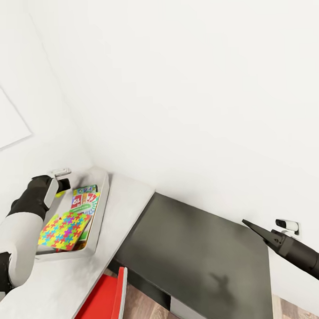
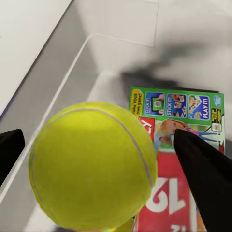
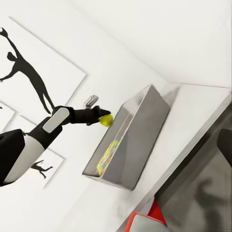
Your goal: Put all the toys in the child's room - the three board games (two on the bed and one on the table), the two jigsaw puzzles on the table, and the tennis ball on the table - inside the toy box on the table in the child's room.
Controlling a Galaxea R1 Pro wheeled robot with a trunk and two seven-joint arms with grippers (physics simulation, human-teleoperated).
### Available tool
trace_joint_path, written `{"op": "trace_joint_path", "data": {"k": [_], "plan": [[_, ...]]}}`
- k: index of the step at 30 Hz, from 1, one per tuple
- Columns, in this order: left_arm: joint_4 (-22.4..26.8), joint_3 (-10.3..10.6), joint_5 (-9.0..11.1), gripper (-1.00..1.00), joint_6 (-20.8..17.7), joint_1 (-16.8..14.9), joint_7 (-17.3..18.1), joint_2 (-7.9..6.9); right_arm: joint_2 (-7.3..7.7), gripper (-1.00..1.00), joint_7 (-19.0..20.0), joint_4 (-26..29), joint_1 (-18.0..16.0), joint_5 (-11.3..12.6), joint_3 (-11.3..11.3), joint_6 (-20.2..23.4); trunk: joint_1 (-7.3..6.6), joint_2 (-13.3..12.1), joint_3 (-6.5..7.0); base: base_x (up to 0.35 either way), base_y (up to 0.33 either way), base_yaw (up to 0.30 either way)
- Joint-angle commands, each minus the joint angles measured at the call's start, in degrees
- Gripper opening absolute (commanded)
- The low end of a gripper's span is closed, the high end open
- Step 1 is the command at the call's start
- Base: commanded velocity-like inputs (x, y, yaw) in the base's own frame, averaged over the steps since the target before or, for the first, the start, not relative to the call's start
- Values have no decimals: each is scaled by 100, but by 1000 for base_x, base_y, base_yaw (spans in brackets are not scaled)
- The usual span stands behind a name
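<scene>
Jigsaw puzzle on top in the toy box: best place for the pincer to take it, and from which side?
Probably from above, at the jigsaw puzzle's raised edge nearest the robot. It lies thin and tilted in the toy box, leaning on the board games, so that edge may leave room under it. The tray's walls block a sideways approach.

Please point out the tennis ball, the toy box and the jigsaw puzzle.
tennis ball (image 2: pixel 92 164): left wrist view, middle of its yellow felt.
toy box (image 1: pixel 100 204): head view, its right wall.
jigsaw puzzle (image 1: pixel 64 230): head view, centre of the top face.
</scene>
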State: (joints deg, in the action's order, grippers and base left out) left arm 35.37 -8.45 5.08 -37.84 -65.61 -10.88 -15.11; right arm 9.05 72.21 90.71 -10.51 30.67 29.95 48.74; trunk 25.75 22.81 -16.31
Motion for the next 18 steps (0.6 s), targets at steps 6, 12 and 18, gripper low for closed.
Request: {"op": "trace_joint_path", "data": {"k": [6, 12, 18], "plan": [[5, -9, 54, 100, -28, -4, -34, -8, 1, 100, -108, -9, -4, 19, 2, 39, 3, 11, -11, 0, 0, 0], [13, -24, 60, 100, -56, -4, 11, -22, 1, 100, -119, -23, -5, 18, 3, 34, 3, 11, -11, 0, 0, 0], [292, -123, 205, 100, -591, -7, 527, -471, 11, 100, -114, -27, -5, 18, 23, 30, 3, 11, -8, 0, 0, -1]]}}
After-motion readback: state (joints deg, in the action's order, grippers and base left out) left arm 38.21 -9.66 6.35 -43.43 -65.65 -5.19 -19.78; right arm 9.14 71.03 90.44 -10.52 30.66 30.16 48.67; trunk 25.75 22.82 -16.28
